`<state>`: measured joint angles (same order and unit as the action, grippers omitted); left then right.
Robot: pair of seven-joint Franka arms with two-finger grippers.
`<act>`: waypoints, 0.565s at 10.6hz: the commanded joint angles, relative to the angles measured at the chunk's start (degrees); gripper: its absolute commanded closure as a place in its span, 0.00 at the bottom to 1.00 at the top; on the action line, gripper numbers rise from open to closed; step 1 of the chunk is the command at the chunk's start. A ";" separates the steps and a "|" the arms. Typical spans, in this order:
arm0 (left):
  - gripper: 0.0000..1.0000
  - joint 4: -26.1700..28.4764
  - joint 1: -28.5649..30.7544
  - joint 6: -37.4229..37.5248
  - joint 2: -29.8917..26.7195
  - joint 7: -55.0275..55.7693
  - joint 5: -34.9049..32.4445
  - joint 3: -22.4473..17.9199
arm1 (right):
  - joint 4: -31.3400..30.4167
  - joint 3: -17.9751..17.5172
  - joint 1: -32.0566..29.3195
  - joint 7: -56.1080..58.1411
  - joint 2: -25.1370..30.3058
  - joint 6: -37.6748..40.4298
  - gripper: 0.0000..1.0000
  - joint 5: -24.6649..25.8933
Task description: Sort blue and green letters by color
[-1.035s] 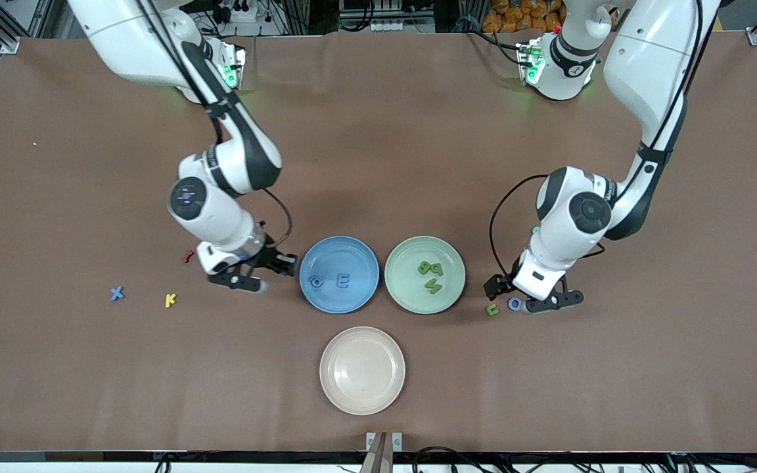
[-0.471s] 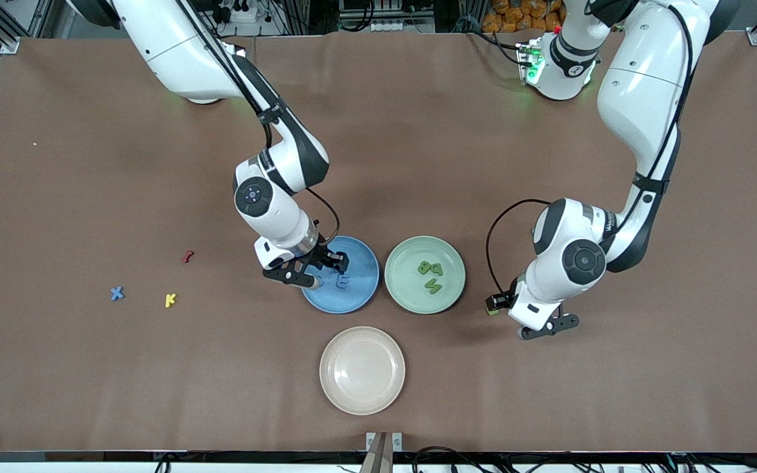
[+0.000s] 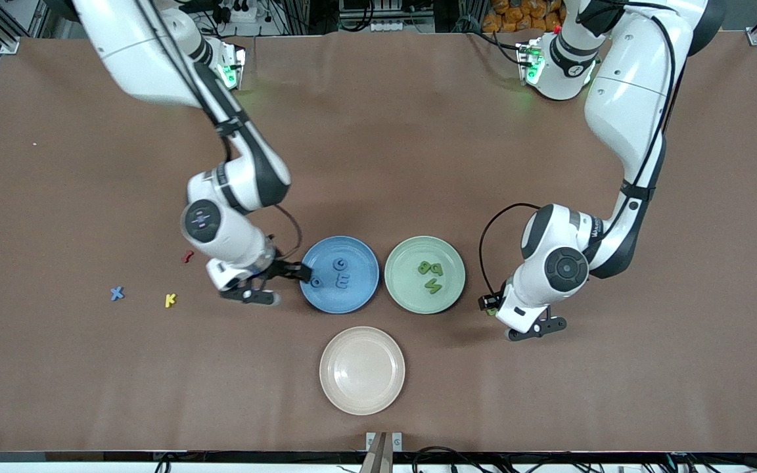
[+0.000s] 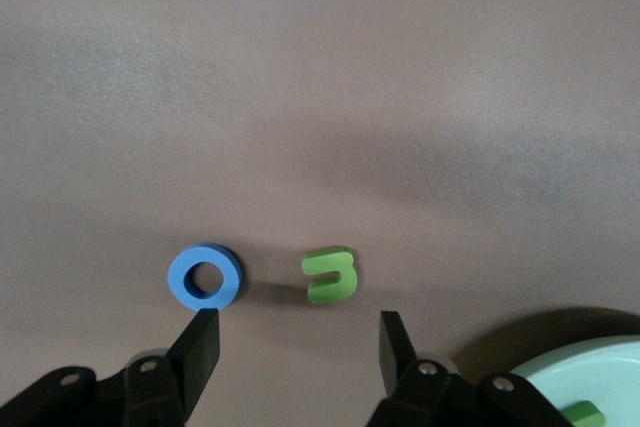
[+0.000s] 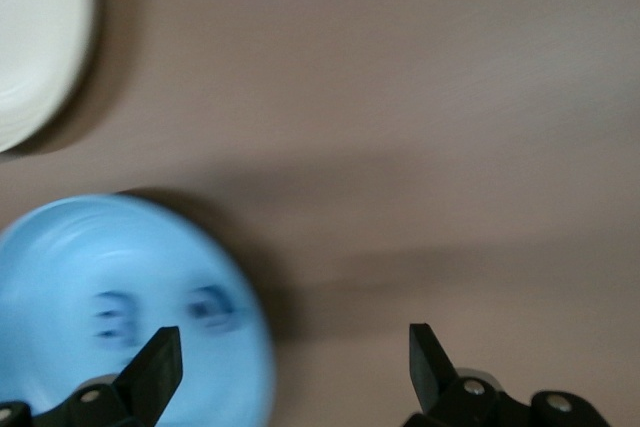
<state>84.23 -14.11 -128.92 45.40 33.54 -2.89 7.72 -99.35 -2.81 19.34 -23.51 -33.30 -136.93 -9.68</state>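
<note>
The blue plate (image 3: 359,295) holds three blue letters (image 3: 338,265). The green plate (image 3: 447,292) holds three green letters (image 3: 430,268). My right gripper (image 3: 280,286) is open and empty over the table at the blue plate's rim, on the side toward the right arm's end. Its wrist view shows the blurred blue plate (image 5: 60,277) at the left finger. My left gripper (image 3: 518,316) is open and empty beside the green plate. Its wrist view shows a blue O (image 4: 204,277) and a green letter (image 4: 330,277) on the table just off the fingertips (image 4: 200,342). A blue X (image 3: 117,293) lies toward the right arm's end.
A beige plate (image 3: 362,394) sits nearer to the camera than the two coloured plates and also shows in the right wrist view (image 5: 30,37). A yellow K (image 3: 169,300) and a small red letter (image 3: 187,255) lie near the blue X. The green plate's rim (image 4: 590,377) shows in the left wrist view.
My right gripper went over the blue plate, left a third blue letter in it, and drew back to its rim. My left gripper came down lower, just short of the blue O and green letter.
</note>
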 commanded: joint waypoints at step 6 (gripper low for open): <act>0.30 -2.76 -2.41 1.48 2.85 1.96 -1.33 -1.39 | -1.72 -0.70 -23.98 32.17 3.06 7.03 0.00 13.89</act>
<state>83.58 -15.09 -128.87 46.96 33.54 -3.03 6.91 -99.64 -2.60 0.75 0.99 -31.03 -130.01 1.38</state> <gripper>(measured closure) 0.295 0.000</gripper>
